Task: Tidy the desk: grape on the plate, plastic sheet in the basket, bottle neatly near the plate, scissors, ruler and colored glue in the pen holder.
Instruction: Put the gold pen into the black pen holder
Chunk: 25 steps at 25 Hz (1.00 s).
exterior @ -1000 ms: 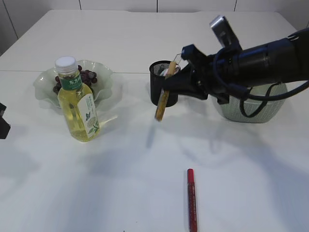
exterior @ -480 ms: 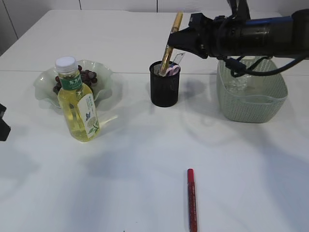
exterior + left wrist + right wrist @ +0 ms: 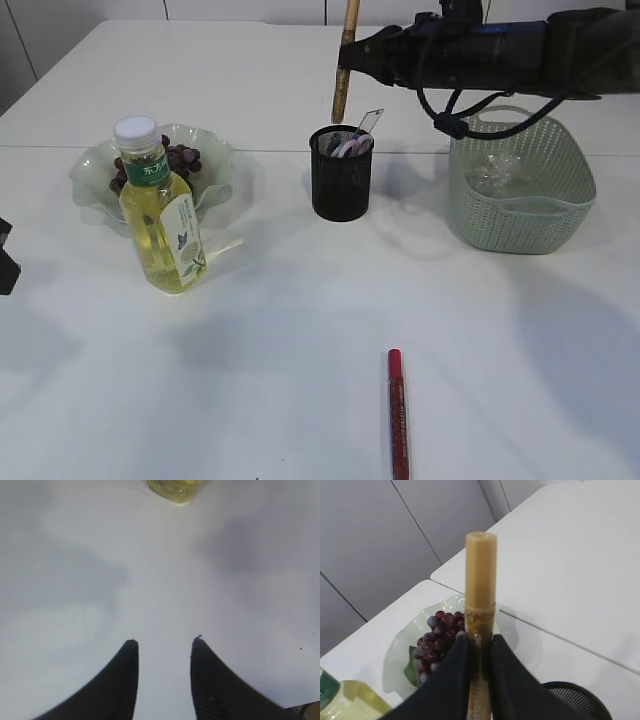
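Observation:
My right gripper [image 3: 352,58] is shut on a gold glue stick [image 3: 345,80] and holds it upright above the black mesh pen holder [image 3: 340,185]; its lower end is clear of the rim. The stick also shows in the right wrist view [image 3: 480,585] between the jaws [image 3: 479,642]. Scissors handles and a clear ruler [image 3: 368,124] stick out of the holder. The grapes [image 3: 180,158] lie on the pale green plate [image 3: 90,180]. The yellow bottle [image 3: 165,220] stands in front of the plate. A red glue stick [image 3: 397,410] lies on the table at the front. My left gripper [image 3: 162,642] is open and empty above bare table.
A pale green basket [image 3: 520,215] with a clear plastic sheet [image 3: 495,172] inside stands at the right, under my right arm. The bottle's base [image 3: 175,490] shows at the top of the left wrist view.
My right gripper has swung the gold glue stick from hanging low in front of the pen holder to upright, then lifted it above the holder. The left arm has not moved.

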Tool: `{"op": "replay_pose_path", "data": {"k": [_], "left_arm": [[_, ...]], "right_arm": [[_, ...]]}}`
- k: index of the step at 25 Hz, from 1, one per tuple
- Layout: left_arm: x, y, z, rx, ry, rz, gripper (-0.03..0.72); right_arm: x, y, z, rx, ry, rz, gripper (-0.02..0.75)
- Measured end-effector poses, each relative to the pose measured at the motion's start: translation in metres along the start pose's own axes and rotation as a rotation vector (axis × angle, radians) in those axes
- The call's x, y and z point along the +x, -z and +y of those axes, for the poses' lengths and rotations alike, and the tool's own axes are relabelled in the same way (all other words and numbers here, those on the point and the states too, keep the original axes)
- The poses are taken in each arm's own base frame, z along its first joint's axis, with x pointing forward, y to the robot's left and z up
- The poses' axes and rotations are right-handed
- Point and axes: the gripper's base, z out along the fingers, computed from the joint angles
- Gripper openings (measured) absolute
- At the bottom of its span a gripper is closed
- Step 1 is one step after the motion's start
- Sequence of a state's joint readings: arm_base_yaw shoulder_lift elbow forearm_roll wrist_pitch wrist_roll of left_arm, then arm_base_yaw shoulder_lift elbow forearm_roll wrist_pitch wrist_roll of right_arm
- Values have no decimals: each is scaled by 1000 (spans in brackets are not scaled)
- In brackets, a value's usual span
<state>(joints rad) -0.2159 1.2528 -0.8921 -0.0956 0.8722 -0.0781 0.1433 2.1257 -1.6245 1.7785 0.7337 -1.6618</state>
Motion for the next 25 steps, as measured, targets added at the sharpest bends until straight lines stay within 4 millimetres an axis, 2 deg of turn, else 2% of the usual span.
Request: {"op": "replay_pose_path", "data": {"k": [7,14,25], "left_arm": [[0,0,0,0,0,1,255],[0,0,0,0,0,1,255],[-2,0,0,2,0,-23,254]], "right_arm": [[16,-23,-24,7,102,5,101],[33,-31,-35,14,169,30,92],[27,-32,-34,13,190,16,88]]}}
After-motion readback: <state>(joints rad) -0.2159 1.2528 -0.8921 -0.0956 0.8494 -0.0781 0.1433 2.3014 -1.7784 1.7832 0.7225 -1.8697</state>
